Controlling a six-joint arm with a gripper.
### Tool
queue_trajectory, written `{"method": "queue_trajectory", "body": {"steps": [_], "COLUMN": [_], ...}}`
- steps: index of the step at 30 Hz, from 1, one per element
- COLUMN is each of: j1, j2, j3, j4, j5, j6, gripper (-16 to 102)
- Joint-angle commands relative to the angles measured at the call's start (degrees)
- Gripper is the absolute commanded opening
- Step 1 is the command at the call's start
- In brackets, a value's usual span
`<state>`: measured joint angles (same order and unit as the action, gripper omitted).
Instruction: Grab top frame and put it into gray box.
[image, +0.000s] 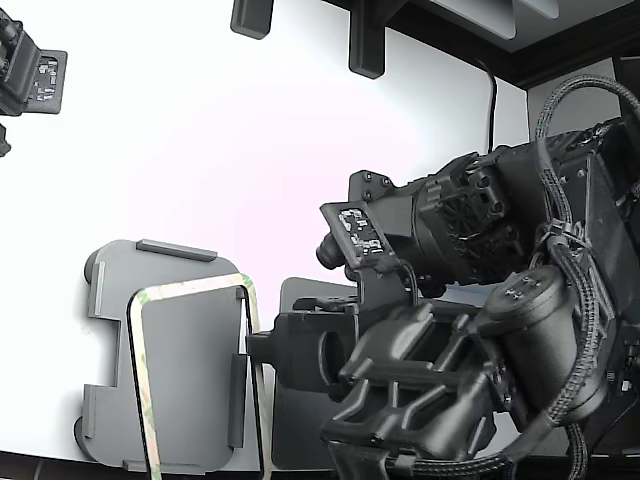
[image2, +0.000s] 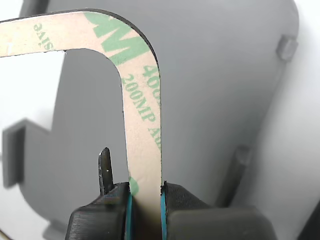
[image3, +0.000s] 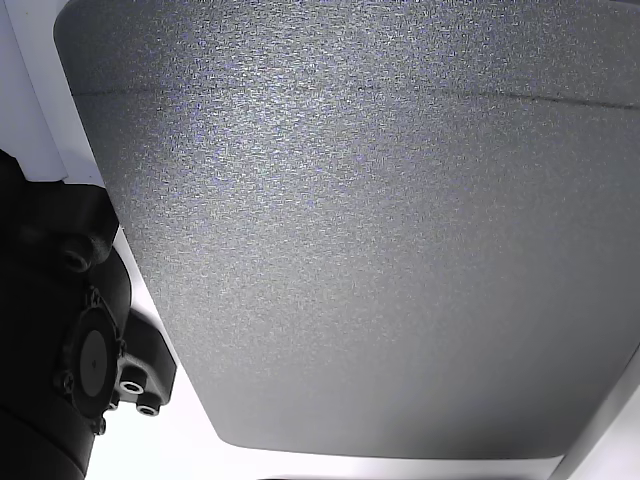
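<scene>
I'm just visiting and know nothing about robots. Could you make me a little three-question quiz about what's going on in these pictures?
1. True or false: the gripper is shut on the top frame.
2. In the exterior view, the frame is over: A) the gray box, B) bare white table, C) the darker mat.
3. What colour is the printing on the frame?

Key: 1 true; 2 A; 3 green.

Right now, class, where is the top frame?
The top frame sits low on the exterior view's left, over the gray box. The gripper pinches its side strip, as the wrist view shows.
</scene>
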<state>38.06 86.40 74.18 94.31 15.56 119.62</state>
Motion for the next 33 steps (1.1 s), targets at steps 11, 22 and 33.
{"method": "queue_trajectory", "body": {"steps": [11,22,33], "j1": [-4.7,-8.1,-8.7], "j2": [-3.3,-6.5,-7.2], "j3": [0.1,-1.3,-0.7], "j4": [0.7,0.7,0.7], "j5": [-6.2,-10.4,-11.9], "j6": [6.5,4.7,3.3], "gripper": [-13,-12,-12]}}
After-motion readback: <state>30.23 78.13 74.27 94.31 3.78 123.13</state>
